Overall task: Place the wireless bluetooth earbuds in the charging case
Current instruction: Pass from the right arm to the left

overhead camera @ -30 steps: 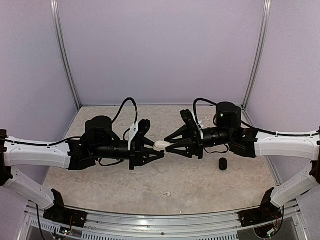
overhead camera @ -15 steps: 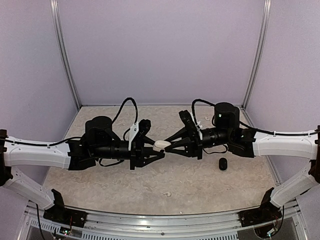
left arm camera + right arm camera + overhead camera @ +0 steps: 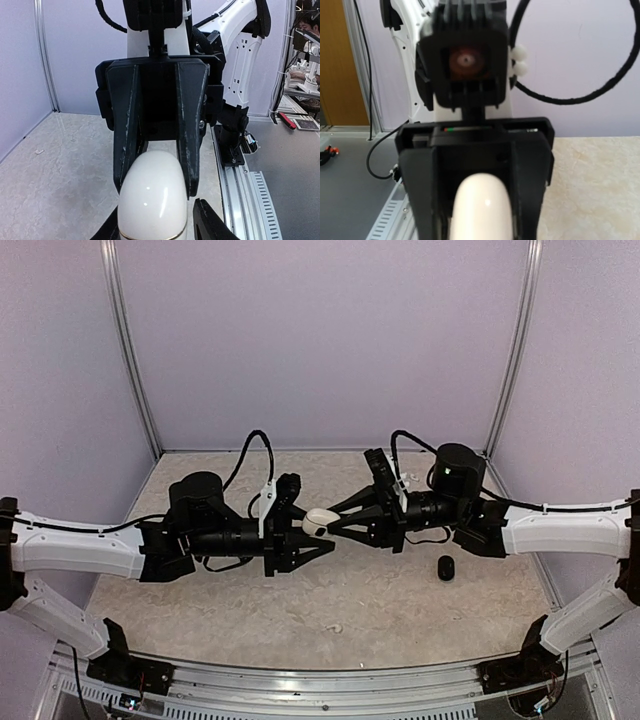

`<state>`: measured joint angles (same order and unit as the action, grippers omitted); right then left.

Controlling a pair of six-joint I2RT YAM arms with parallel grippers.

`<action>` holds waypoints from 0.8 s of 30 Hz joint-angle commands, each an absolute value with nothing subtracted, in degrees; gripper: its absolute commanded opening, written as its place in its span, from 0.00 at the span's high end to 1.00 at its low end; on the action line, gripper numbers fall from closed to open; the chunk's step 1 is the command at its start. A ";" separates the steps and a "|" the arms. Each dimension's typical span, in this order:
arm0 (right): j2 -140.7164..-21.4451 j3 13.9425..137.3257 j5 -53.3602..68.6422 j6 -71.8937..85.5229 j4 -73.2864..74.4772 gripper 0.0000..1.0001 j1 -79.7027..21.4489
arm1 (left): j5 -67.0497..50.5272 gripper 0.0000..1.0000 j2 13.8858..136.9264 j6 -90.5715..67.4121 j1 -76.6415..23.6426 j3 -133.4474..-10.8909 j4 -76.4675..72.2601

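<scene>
Hanging mid-air, the white case (image 3: 152,200) sits clamped in the right gripper (image 3: 156,189), the left gripper (image 3: 157,225) jaws apart around it; the earbuds lie loose on the table, so insertion seems wholly ahead.

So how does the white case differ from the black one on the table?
The white case is glossy white; the black case is dark. The white case is held off the table in the right gripper, while the black case lies untouched on the table. Both are small rounded pebbles.
</scene>
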<state>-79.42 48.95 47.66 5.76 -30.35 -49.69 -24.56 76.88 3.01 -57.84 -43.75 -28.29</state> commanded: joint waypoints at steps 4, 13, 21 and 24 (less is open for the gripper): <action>-79.90 48.19 48.61 7.03 -32.89 0.89 -49.82 | -24.24 0.63 77.86 2.56 -58.21 -44.81 -31.62; -78.64 47.56 47.93 5.44 -30.44 0.89 -49.80 | -23.93 0.63 76.60 2.57 -58.20 -43.91 -30.01; -78.04 47.20 47.94 4.89 -30.15 0.89 -49.82 | -23.96 0.67 74.74 2.29 -58.10 -42.89 -29.10; -77.92 47.11 47.99 5.08 -30.58 0.89 -49.80 | -24.23 0.68 75.05 1.99 -58.02 -42.85 -29.31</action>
